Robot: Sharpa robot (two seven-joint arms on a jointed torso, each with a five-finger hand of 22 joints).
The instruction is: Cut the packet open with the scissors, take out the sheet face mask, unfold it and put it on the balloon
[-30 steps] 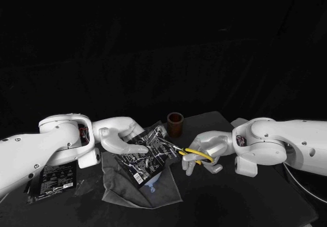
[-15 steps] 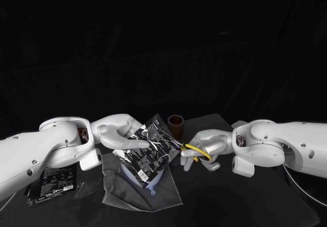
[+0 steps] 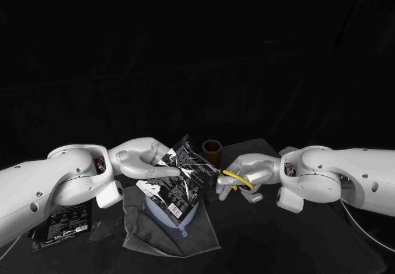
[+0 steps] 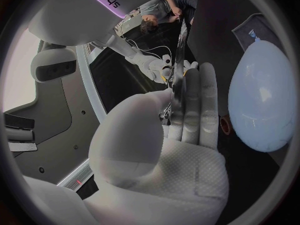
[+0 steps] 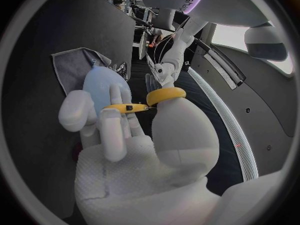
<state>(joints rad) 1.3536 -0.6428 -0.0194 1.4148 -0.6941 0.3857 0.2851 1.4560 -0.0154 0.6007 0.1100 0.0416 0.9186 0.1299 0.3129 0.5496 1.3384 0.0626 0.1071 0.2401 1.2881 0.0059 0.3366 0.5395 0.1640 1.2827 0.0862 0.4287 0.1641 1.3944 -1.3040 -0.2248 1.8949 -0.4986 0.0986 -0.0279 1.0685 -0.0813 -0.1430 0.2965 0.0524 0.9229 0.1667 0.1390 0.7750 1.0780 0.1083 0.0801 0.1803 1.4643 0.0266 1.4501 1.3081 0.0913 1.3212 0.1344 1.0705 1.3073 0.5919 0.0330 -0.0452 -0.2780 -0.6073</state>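
Figure: 2 hands at work above the black table (image 3: 271, 240). The left hand (image 3: 141, 162) grips the packet (image 3: 177, 181) near its upper left edge and holds it tilted in the air. The right hand (image 3: 245, 174) holds the scissors (image 3: 233, 180), with its thumb through a yellow loop. The scissor tips lie at the packet's right edge; whether the blades are apart cannot be told. The balloon (image 3: 161, 210), pale blue, lies directly below the packet on a grey cloth (image 3: 148, 237). A brown cylinder (image 3: 212, 149) stands just behind the packet. A 2nd dark packet (image 3: 64, 220) lies flat beneath the left arm.
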